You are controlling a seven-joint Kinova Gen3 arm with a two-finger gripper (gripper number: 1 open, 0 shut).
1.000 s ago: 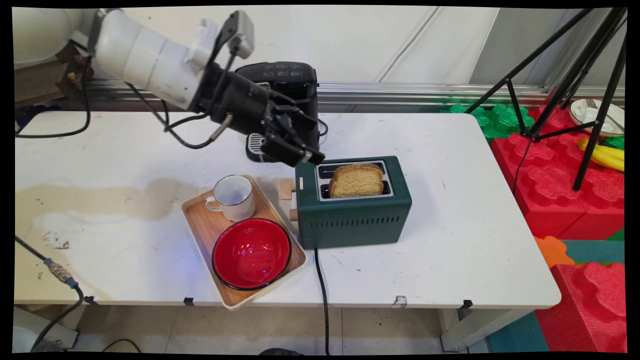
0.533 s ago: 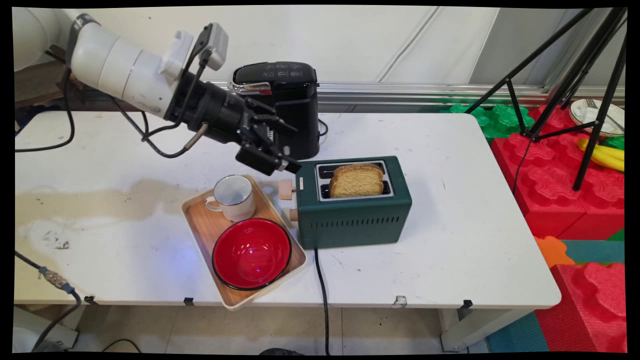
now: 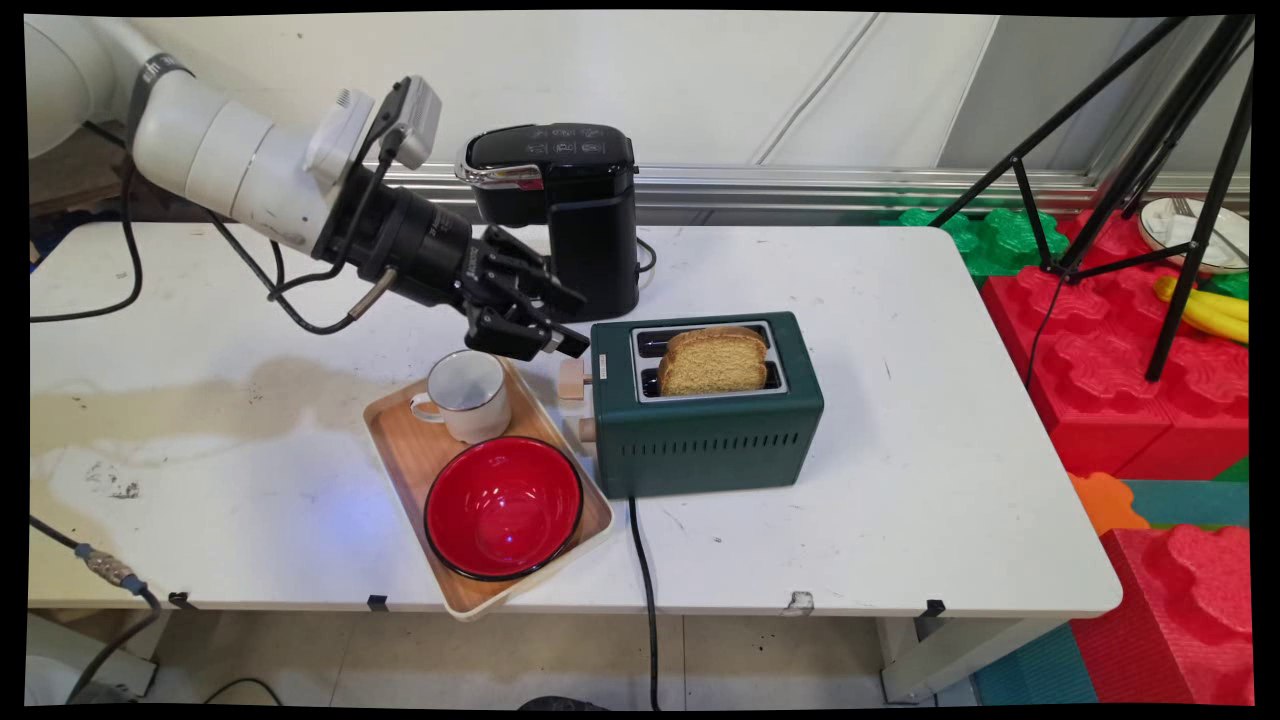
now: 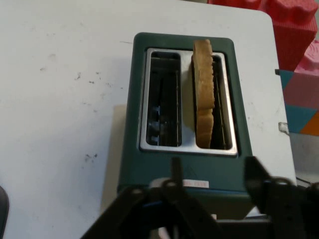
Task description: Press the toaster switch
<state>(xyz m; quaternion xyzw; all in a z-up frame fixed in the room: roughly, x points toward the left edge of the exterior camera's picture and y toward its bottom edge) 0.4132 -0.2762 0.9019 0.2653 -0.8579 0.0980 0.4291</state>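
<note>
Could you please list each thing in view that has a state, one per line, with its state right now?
toaster: upright on the table, cord plugged in at its base.
bread slice: standing in one slot, top sticking out; other slot empty.
mug: upright on the tray, empty.
red bowl: upright on the tray, empty.
coffee machine: upright, lid shut.
gripper: open, beside the toaster's lever end, holding nothing.

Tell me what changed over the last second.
The gripper drew back left and lower, from over the green toaster's left top edge to beside its wooden lever, above the tray. It holds nothing. Toast, mug and red bowl stayed put.
</note>
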